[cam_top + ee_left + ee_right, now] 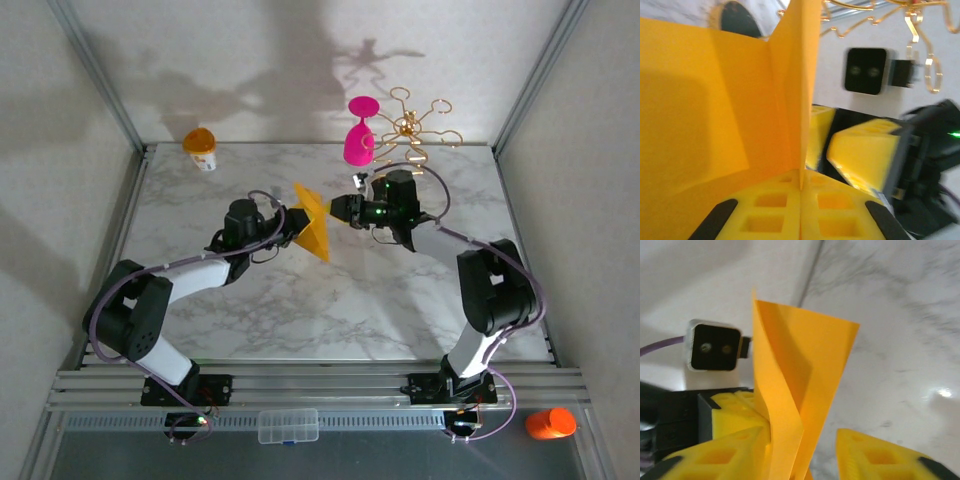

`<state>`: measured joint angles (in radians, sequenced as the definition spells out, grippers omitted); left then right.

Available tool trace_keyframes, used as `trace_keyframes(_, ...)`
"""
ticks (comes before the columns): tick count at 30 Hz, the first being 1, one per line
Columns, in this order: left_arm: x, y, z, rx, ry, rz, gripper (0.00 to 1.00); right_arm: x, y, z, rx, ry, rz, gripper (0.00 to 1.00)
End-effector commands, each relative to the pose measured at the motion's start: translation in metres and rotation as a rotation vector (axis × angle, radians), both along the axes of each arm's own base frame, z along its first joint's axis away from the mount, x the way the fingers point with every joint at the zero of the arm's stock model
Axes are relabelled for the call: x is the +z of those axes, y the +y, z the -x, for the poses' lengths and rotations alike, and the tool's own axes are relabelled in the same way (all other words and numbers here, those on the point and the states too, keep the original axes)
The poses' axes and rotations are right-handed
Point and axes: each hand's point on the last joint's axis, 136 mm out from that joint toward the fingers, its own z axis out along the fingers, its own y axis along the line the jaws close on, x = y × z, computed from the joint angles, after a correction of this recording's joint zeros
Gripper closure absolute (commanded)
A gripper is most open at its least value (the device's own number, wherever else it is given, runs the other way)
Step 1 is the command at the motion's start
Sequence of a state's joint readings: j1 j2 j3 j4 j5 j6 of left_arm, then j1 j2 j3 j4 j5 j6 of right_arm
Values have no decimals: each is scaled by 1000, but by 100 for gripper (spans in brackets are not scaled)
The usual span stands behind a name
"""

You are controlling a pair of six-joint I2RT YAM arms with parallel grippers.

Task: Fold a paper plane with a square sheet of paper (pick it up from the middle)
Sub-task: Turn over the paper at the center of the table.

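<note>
In the top view I see the left gripper (297,222) and the right gripper (338,210) meeting tip to tip, a little above the centre of the frame, over the marble table (300,320). Between them is the paper sheet (316,232), yellow-orange and partly folded, held up off the table, with one corner pointing toward the bottom of the frame.

In the left wrist view, the two yellow fingers of the left gripper (800,186) are pressed together at the bottom centre. The paper sheet (715,100) is pinched between them, and one fold stands upright.

In the right wrist view, the right gripper (800,442) has its fingers apart. The paper sheet (805,360) stands between them, close to the lower left finger, with a clear gap to the lower right finger.

At the top of the top view, a pink goblet (360,135) is just beside a gold rack (415,125). An orange-topped white cup (201,147) stands at the upper left.
</note>
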<state>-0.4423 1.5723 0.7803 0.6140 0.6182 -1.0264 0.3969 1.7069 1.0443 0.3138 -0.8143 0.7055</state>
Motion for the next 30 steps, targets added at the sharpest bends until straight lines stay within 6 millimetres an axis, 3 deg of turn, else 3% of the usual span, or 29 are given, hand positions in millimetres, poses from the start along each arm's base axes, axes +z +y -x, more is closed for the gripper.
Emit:
trace_keyframes(1, -19, 24, -10, 73, 22, -264, 93, -1, -36, -23, -180, -135, 256, 48)
trace_keyframes(4, -31, 51, -16, 155, 42, -560, 93, 0, -61, -30, -291, -195, 379, 42)
trace_keyframes(10, -33, 101, -24, 305, 80, -1081, 93, 5, -101, -36, -467, -270, 538, 38)
trace_keyframes(16, -43, 132, -29, 386, 128, -1587, 95, 7, -116, -32, -536, -291, 557, 36)
trace_keyframes(21, -60, 124, -31, 379, 96, -1796, 96, 4, -118, -31, -552, -280, 552, 36)
trace_keyframes(30, -112, 90, -20, 205, 79, -1918, 95, -5, -104, -20, -468, -269, 505, 36)
